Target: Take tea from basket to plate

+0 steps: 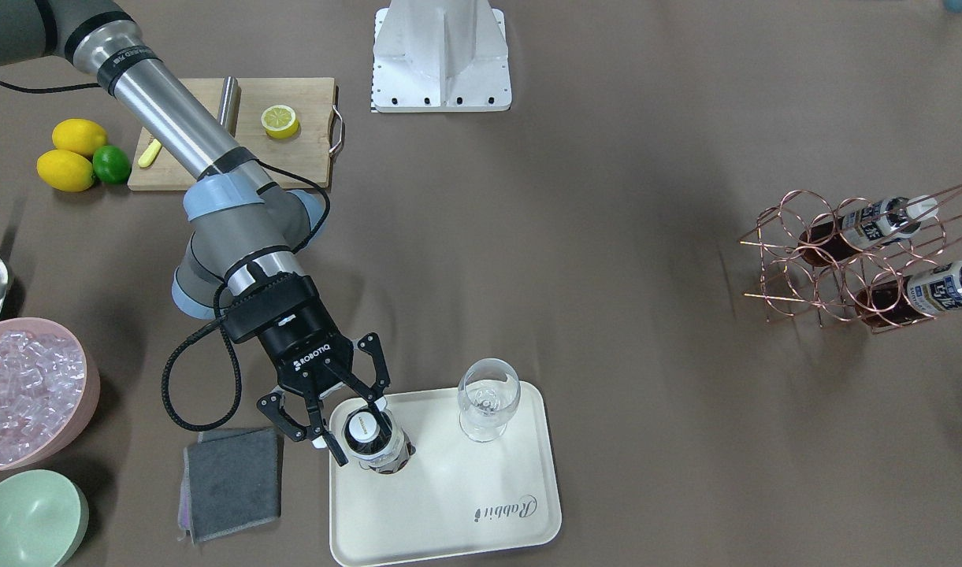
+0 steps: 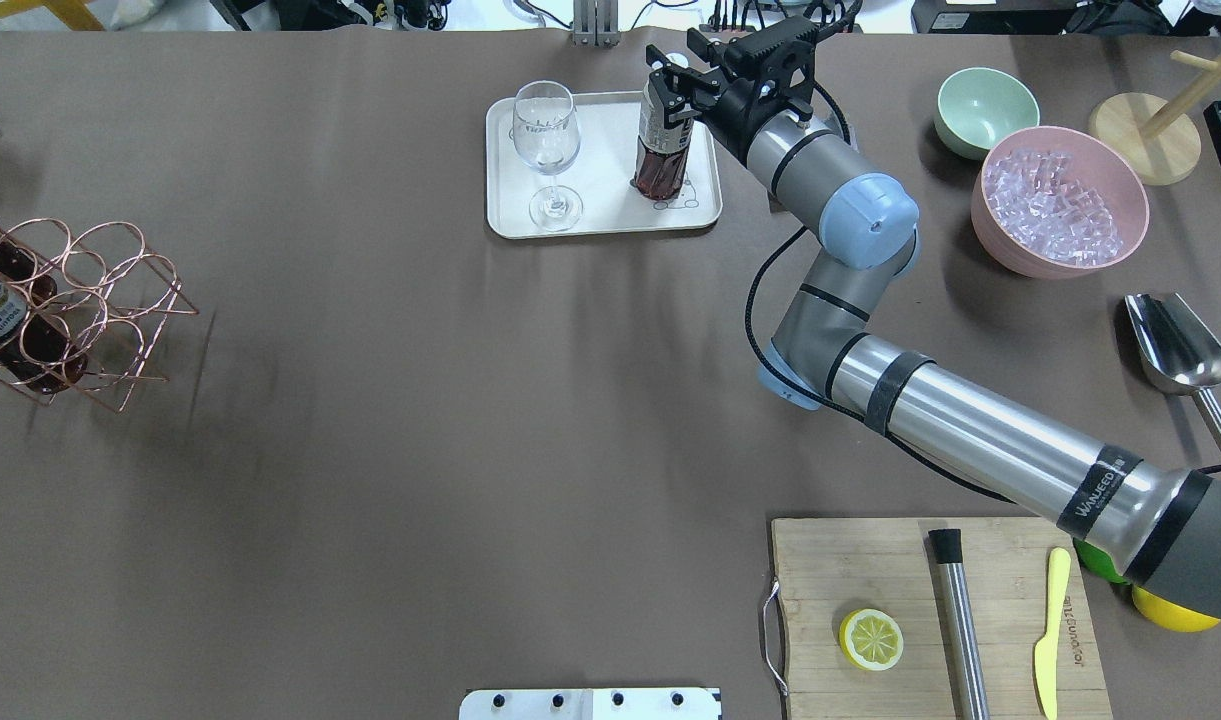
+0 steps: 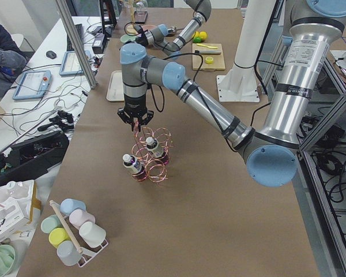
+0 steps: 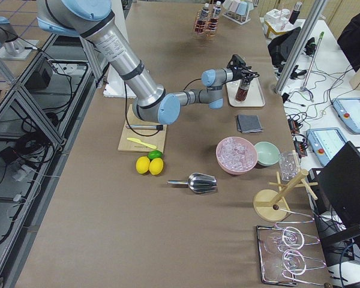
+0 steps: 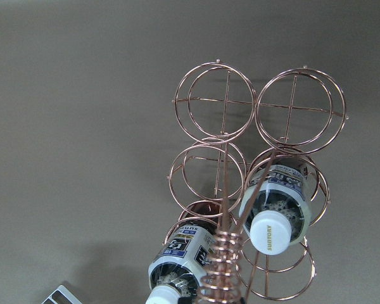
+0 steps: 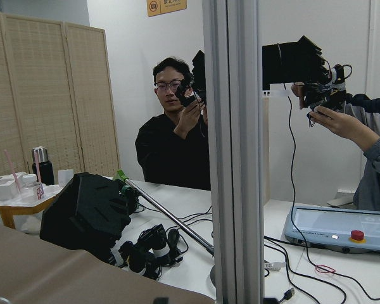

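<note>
Tea bottle (image 1: 382, 450) upright on plate (image 1: 449, 488) beside one wine glass (image 1: 488, 398) — right gripper (image 1: 348, 424) straddling its cap, fingers (image 1: 368, 394) apart. Two more tea bottles upright in basket (image 5: 227, 99), caps plain from left wrist camera, cropped overhead; three in all. Left gripper (image 3: 139, 128) above basket, visible solely from exterior left — fingers nearly closed.

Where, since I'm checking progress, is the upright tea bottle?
Front-facing view: the bottle stands on the tray's left end, between the right gripper's fingers, beside the glass.

The right hand (image 1: 349, 422) reaches far forward, fingers spread; the left hand (image 3: 139, 127) hangs pointing straight down.
</note>
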